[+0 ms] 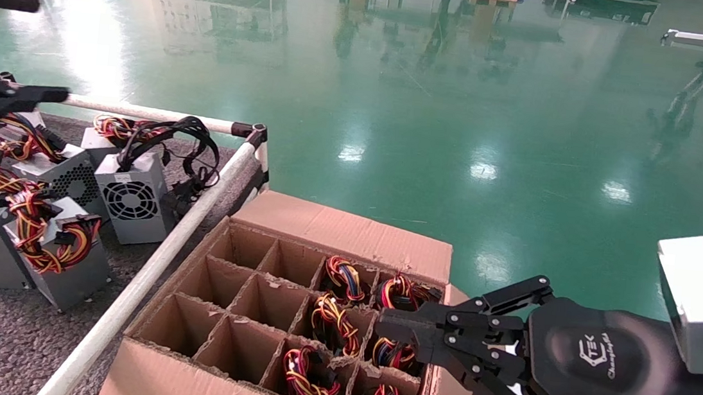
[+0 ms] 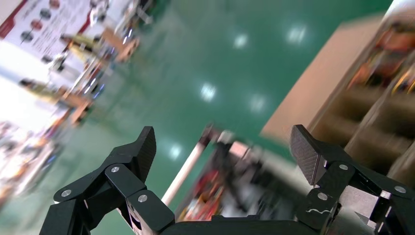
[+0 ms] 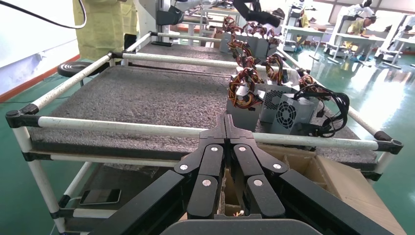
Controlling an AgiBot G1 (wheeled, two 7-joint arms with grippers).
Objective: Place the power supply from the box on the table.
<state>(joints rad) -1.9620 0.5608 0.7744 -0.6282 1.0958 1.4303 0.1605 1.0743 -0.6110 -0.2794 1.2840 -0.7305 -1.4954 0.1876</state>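
Bright, even overhead light; hard glare on the glossy floor (image 1: 463, 105); left wrist view badly smeared.
Head view sharp; white glare patches on the floor, biggest at far left; straight rails bow slightly toward the edges; soft shadows inside the box (image 1: 230, 315) cells; left wrist view: background streaked with motion blur, only the left hand (image 2: 222, 152) crisp; right wrist view clear, far background washed out; counter (image 3: 147, 98) evenly lit, weak shadows.
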